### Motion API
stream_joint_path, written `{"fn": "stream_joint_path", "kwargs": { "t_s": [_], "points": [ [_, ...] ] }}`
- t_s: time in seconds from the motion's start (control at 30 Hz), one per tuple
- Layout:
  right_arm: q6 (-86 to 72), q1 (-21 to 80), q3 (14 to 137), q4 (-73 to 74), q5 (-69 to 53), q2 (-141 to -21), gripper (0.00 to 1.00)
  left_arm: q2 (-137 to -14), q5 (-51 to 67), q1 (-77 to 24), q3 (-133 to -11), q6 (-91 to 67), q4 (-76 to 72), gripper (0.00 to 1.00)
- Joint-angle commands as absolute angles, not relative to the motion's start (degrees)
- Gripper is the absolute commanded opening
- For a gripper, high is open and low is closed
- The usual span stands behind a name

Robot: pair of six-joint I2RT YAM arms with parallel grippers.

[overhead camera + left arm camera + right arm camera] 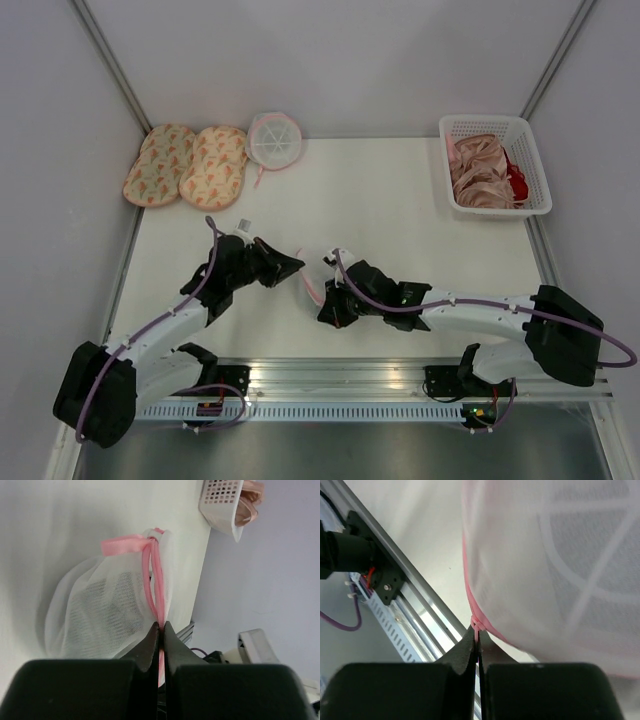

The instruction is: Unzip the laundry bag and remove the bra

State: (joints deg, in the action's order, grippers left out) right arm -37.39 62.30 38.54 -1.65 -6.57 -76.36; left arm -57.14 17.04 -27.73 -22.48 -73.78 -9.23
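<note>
The laundry bag [311,287], white see-through mesh with pink zip edging, hangs between my two grippers near the table's front middle. My left gripper [298,265] is shut on the pink edging [156,587], below a pink ribbon loop [122,545]. The mesh body [95,610] bulges to the left, with a darker grey patch showing through it. My right gripper [328,303] is shut on a small pink tab [476,624] on the bag's edging. The bag's dome [550,555] fills the right part of that view. The black bra cannot be made out.
A similar round pouch with white spoke ribs [272,138] lies at the back. Two floral padded pieces [186,165] lie at the back left. A white basket [486,121] at the back right holds beige-pink and red garments. An aluminium rail [330,372] runs along the near edge.
</note>
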Motion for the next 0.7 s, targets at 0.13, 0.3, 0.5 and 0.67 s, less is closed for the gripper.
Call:
{"fn": "stream_joint_path", "kwargs": {
  "t_s": [0.13, 0.3, 0.5, 0.67],
  "points": [
    [-33.75, 61.17, 42.62, 14.73, 0.51, -81.12, 0.01, -72.14, 39.26, -22.5, -40.75, -48.1, -1.5, 0.02],
    [-33.31, 59.42, 45.7, 23.46, 13.6, -81.39, 0.0, -80.06, 47.72, -22.41, -46.92, -36.78, 4.64, 0.02],
    [-32.96, 56.08, 46.58, 28.12, 21.09, -76.65, 0.01, -84.63, 45.45, -22.41, -58.08, -22.53, 19.3, 0.02],
    [-31.99, 55.28, 46.41, 26.11, 18.9, -73.13, 0.0, -85.08, 39.32, -22.33, -62.05, -23.28, 20.4, 0.5]
  ]
}}
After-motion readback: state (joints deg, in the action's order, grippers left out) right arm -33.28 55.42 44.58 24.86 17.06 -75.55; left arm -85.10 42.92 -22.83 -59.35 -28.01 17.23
